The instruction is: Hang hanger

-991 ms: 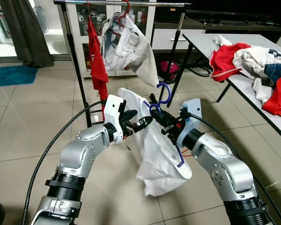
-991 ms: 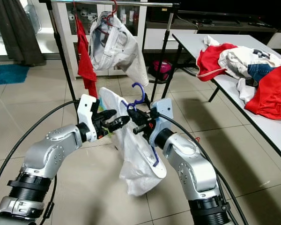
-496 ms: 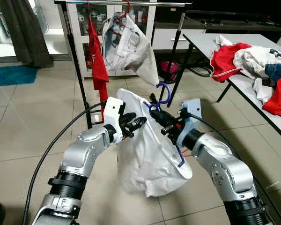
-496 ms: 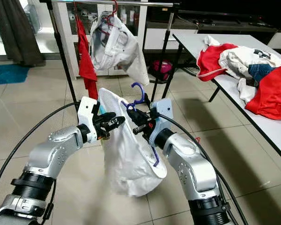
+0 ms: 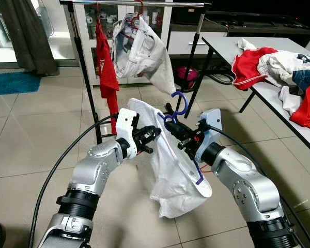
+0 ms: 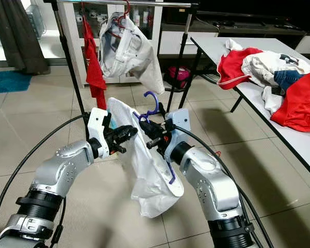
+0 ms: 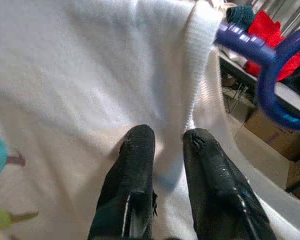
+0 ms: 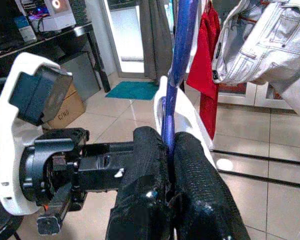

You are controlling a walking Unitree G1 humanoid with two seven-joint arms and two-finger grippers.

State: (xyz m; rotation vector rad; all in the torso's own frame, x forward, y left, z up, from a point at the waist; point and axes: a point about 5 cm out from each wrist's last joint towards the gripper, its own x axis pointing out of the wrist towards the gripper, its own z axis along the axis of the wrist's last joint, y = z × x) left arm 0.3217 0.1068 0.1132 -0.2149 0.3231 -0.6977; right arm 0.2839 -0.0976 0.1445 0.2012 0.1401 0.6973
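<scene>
My right gripper (image 5: 171,125) is shut on the neck of a blue hanger (image 5: 181,101), just under its hook; the wrist view shows the blue rod (image 8: 180,60) pinched between the fingers. A white garment (image 5: 170,170) hangs on the hanger, and the hanger's blue end (image 5: 198,176) pokes out low on the right. At the garment's upper left my left gripper (image 5: 151,135) has its fingers slightly open, tips against the cloth near the collar seam (image 7: 192,100). The clothes rail (image 5: 134,3) runs across the top, above and behind both grippers.
A red garment (image 5: 106,67) and a pale denim piece (image 5: 142,51) hang on the rail. The rack's poles (image 5: 85,77) stand on the tiled floor just behind my arms. A white table (image 5: 225,46) with a pile of clothes (image 5: 279,64) is on the right.
Half a second ago the white garment was spread wide to the left; now it hangs narrow again. My left gripper has shifted slightly. The right gripper and hanger have stayed put.
</scene>
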